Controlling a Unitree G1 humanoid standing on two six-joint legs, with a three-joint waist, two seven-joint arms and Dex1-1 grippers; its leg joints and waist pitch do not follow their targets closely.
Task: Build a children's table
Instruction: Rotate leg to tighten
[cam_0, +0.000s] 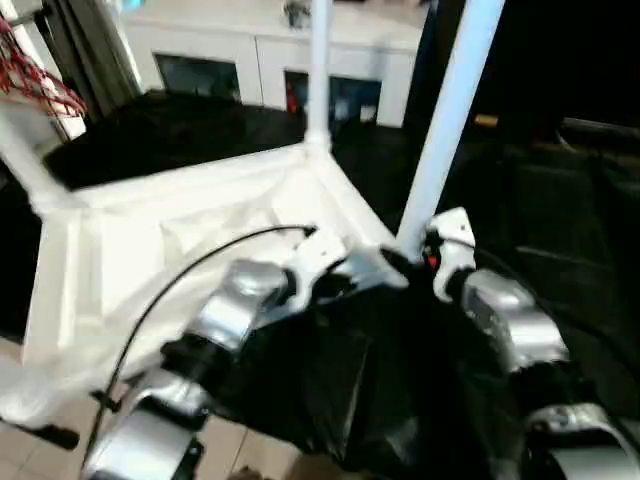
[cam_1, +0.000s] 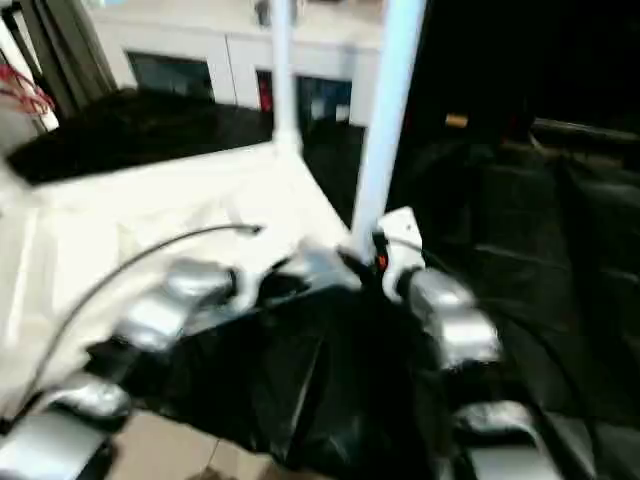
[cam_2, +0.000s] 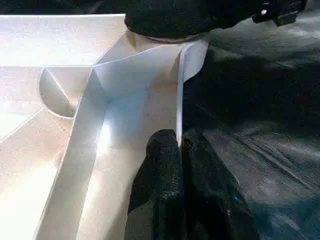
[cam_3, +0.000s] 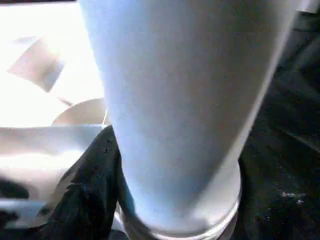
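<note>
The white tabletop (cam_0: 150, 250) lies upside down, ribs up. One white leg (cam_0: 320, 70) stands in its far corner socket, and another white tube (cam_0: 20, 160) rises at the far left corner. A third leg (cam_0: 450, 110) stands tilted in the near right corner socket. My right gripper (cam_0: 405, 262) is closed around the base of that leg (cam_3: 180, 100), with a black finger (cam_3: 95, 170) against its side. My left gripper (cam_2: 179, 142) is just beside it, shut on the thin upright rim (cam_2: 179, 90) of the tabletop.
A white cabinet with glass doors (cam_0: 260, 50) stands behind the table. Black sheeting (cam_0: 330, 380) covers the work table under my forearms and to the right. A black cable (cam_0: 200, 260) arcs over the tabletop. Red wires (cam_0: 30, 80) hang at the far left.
</note>
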